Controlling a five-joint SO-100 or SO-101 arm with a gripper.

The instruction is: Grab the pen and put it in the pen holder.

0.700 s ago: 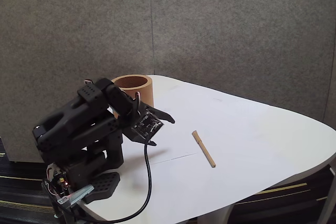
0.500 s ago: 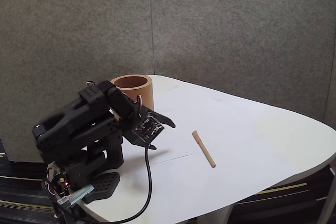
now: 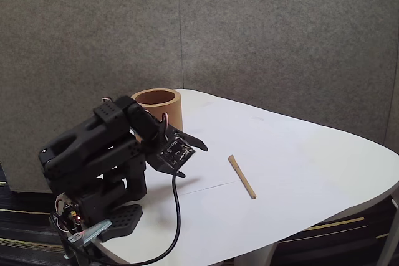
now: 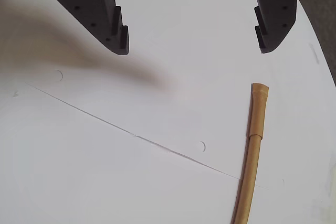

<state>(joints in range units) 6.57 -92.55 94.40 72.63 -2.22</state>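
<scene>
Your gripper (image 4: 191, 51) hangs with its fingers (image 4: 113, 24) spread wide and holding nothing, off the white bench (image 3: 299, 154). The pen (image 4: 252, 145) lies flat just below the right-hand finger in the wrist view, well apart from the pen holder (image 3: 157, 108). It looks light, thin, stiff and smooth, so pinch mid-shaft, across its width. You've no readable writing or brand anywhere.

The pen (image 3: 241, 177) is light tan, wood-coloured. The pen holder (image 3: 161, 105) is plain tan-brown with no markings. The tool (image 4: 193, 51) and its arm (image 3: 93, 147) are black, as is the cable (image 3: 176, 216). The desk (image 3: 299, 172) is white, the wall (image 3: 262, 35) speckled grey.
</scene>
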